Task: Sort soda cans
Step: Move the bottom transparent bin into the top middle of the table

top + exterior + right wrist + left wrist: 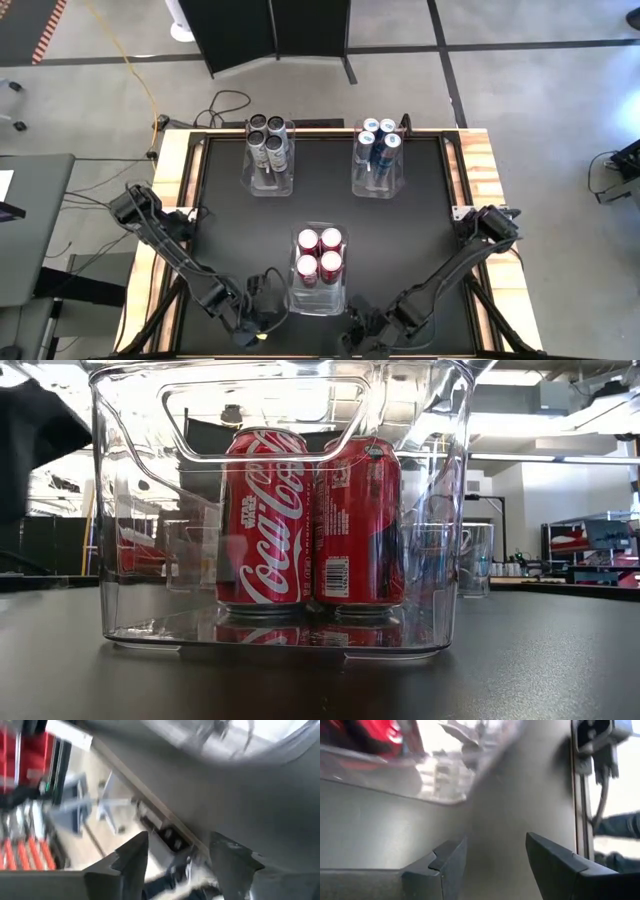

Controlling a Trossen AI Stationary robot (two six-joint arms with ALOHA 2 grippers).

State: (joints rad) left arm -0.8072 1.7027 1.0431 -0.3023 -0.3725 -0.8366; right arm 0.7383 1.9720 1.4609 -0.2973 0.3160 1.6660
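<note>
Several red soda cans (pixel 320 255) stand upright on their bases in a clear bin (pixel 298 290) at the table's near middle; the low view shows two of them (pixel 265 520) behind the bin's wall (pixel 130 510). Several dark cans (pixel 268 138) fill a clear bin at the far left. Several blue-and-silver cans (pixel 380 138) fill another at the far right. My left gripper (pixel 262 318) (pixel 495 845) hangs open by the near edge, just left of the red cans' bin, with nothing between its fingers. My right gripper (pixel 358 335) (pixel 177 842) stands open at the near edge, right of that bin, also holding nothing.
The black tabletop (pixel 420 220) lies bare between the three bins. A wooden frame (pixel 480 170) borders the table. Cables (pixel 225 105) trail on the floor beyond the far left corner. Both arms reach in from the table's side edges toward its near edge.
</note>
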